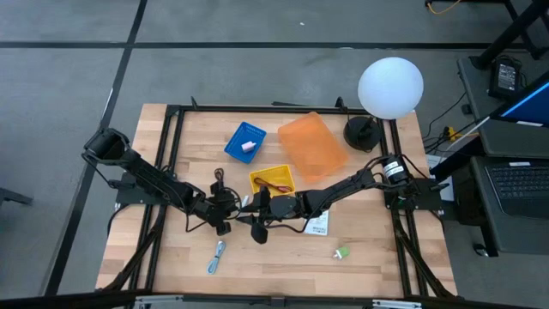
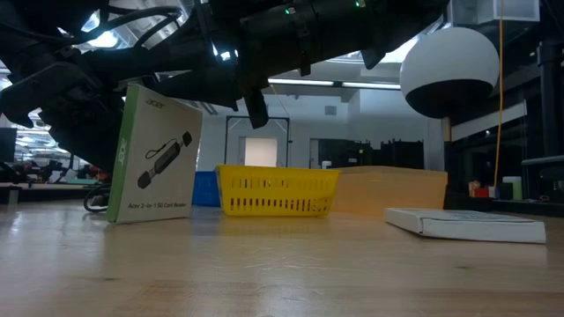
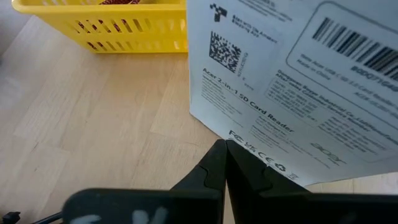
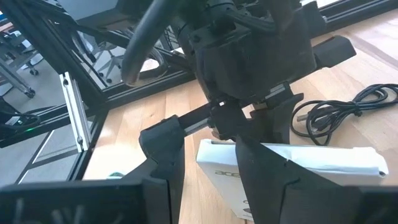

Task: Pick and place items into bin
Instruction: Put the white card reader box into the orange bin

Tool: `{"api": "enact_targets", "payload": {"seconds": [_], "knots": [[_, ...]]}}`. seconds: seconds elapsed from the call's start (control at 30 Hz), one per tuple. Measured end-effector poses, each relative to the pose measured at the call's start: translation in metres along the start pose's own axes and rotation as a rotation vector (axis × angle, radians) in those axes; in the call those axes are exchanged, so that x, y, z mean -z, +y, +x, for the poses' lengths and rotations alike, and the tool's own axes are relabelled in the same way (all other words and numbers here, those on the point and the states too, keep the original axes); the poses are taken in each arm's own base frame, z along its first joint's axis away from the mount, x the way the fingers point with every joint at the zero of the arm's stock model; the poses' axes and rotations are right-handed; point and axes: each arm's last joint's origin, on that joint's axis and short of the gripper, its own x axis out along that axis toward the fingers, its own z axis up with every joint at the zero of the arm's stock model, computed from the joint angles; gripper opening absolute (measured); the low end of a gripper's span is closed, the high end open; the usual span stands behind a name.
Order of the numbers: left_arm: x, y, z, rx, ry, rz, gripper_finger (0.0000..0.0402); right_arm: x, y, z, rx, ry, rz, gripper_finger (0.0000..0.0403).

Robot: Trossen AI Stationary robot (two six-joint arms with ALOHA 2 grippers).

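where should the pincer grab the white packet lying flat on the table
Probably across its two opposite side edges, coming straight down from above. The white packet lies flat and thin on the table, so only its top face and narrow edges are exposed; a sideways approach would find nothing to pinch.

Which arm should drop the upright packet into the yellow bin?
Left. The left gripper appears shut beside the packet, with the bin just beyond it. The right gripper is open nearby.
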Motion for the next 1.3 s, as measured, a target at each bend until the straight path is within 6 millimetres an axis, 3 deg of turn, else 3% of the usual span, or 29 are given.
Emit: {"api": "enact_targets", "payload": {"seconds": [0.33, 1.3], "knots": [[0.0, 0.0, 0.0, 0.0, -0.001, 0.0, 0.0003, -0.005, -0.01, 0.002, 0.025, -0.009, -0.003, 0.0126], [-0.003, -0.002, 0.0, 0.017, -0.026, -0.025, 0.0003, -0.005, -0.01, 0.002, 0.024, -0.011, -0.051, 0.0126]]}}
